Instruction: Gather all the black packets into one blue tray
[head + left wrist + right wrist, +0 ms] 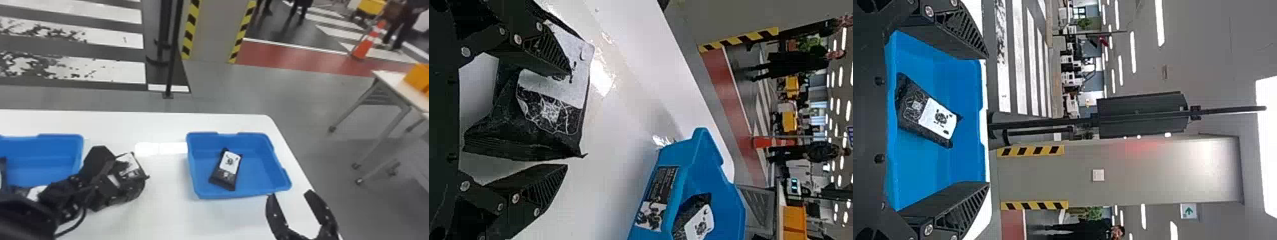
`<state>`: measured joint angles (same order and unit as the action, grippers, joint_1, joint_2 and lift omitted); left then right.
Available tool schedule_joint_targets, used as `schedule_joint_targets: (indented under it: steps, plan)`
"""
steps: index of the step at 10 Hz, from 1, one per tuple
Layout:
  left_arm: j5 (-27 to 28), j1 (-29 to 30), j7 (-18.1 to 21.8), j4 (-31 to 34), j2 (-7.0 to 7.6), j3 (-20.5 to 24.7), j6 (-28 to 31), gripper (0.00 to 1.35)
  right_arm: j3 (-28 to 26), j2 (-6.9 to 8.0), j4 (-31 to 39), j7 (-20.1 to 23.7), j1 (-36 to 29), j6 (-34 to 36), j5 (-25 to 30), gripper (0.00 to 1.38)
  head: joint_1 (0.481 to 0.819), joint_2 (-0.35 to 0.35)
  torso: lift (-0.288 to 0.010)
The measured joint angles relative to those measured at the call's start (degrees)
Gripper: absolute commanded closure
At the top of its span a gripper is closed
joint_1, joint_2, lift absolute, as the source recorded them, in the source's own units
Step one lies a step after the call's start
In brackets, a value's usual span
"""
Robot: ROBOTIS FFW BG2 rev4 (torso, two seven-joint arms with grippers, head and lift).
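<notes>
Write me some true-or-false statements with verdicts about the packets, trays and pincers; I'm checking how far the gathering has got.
1. The right tray holds a black packet. True.
2. The right pincer is shut on a packet. False: its fingers stand apart and it holds none.
3. The left pincer is at another packet, between the two trays. True.
4. The left tray is empty. False: a packet partly shows in it.
5. The right tray's packet lies with its white label facing down. False: the label faces up.
</notes>
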<state>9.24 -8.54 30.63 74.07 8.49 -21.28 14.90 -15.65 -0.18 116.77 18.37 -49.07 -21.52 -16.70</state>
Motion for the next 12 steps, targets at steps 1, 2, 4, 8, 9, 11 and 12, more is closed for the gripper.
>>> schedule_joint_targets:
  steps: [1,2,4,8,9,11,12]
  plan:
    - [0.7,-0.4,-0.2,-0.5,-0.28,0.3,2.1,0.97,0.0,0.0,-0.1,0.0,0.0,0.1,0.0,0.12,0.695,-0.35,-0.11]
    - [1.1,-0.6,-0.6,-0.9,-0.45,0.3,3.2,1.22,0.0,0.0,-0.1,0.0,0.0,0.1,-0.1,0.12,0.695,-0.35,-0.11]
    - [2.1,-0.3,-1.4,-1.2,-0.7,0.2,2.0,1.21,0.0,0.0,-0.1,0.0,-0.1,0.1,-0.3,0.12,0.695,-0.35,-0.11]
    - [-0.9,1.4,-1.4,4.8,-0.37,1.4,-7.6,1.21,0.0,0.0,0.0,0.0,-0.4,0.3,-0.6,0.12,0.695,-0.35,-0.11]
    - [-0.8,2.5,-1.4,8.6,-0.3,2.7,-8.0,1.21,0.0,0.0,0.0,0.0,-0.4,0.3,-0.6,0.12,0.695,-0.35,-0.11]
    - [2.9,7.7,-0.5,19.8,0.14,8.5,-7.4,1.21,0.2,0.0,0.1,0.0,-0.4,0.6,-0.6,0.12,0.695,-0.336,-0.11]
    - [4.1,11.9,-0.4,26.1,0.3,13.1,-6.6,1.2,0.2,0.0,0.2,0.0,-0.4,0.7,-0.6,0.13,0.695,-0.311,-0.11]
